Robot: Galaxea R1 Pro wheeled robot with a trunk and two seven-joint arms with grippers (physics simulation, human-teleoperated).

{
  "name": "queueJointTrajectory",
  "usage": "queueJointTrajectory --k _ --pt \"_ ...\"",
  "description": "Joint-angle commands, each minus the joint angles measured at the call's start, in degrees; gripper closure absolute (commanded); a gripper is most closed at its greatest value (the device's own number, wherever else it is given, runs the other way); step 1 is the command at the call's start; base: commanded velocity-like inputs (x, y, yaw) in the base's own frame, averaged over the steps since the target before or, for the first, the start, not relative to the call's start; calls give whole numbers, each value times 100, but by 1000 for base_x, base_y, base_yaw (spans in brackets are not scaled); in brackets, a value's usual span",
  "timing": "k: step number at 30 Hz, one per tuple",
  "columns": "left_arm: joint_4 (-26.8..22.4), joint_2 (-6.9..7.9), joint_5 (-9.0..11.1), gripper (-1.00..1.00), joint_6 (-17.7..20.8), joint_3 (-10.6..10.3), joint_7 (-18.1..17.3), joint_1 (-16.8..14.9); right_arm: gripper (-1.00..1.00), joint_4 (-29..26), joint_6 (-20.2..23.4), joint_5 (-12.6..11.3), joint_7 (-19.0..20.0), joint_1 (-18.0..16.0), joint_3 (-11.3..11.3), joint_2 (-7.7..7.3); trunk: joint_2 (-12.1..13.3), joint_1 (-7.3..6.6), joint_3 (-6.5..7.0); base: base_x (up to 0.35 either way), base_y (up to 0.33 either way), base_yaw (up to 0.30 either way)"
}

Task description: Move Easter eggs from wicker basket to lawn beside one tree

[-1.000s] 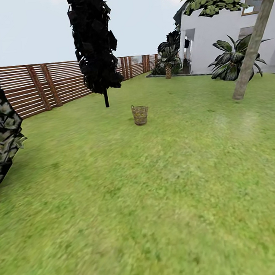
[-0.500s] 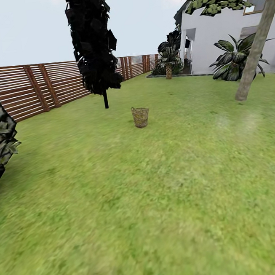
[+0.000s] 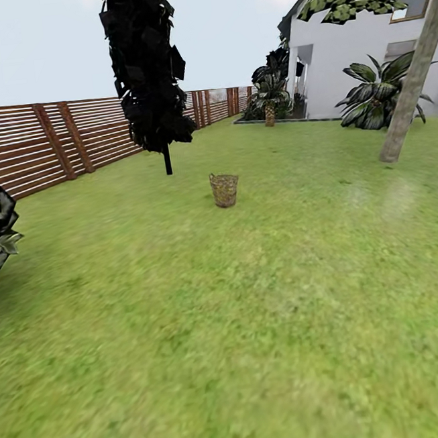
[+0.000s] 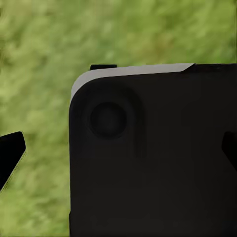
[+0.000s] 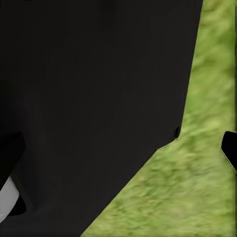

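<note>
A home back garden is shown: a mown lawn (image 3: 257, 323) is bounded by a brown slatted fence (image 3: 69, 140), a white house (image 3: 356, 49) is seen behind palms (image 3: 374, 95), and a tree (image 3: 410, 84) is planted nearby.

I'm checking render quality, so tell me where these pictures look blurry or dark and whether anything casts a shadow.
Head view: near lawn smeared, wicker basket fairly crisp, no clear shadow beneath it; conifer almost pure black. Both wrist views: soft, blurred grass behind a dark unlit robot body.
</note>
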Motion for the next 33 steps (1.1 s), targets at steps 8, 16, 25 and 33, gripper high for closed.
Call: queueJointTrajectory --k 8,16,25,33 --pt "5 0 3 -100 -19 -3 2 -3 -100 5 -1 6 6 1 -3 -10 -2 4 -4 341 0 0" --pt "5 0 6 -100 -19 1 1 -3 -100 -8 -6 -3 5 1 -9 11 -2 4 -4 341 0 0" --pt "5 1 3 -100 -19 -2 2 -3 -100 -9 -33 21 6 1 19 72 -2 4 -4 341 0 0" --pt "5 1 3 -100 -19 -3 2 -3 -100 -7 -260 7 6 1 -2 100 -2 4 -4 341 0 0"
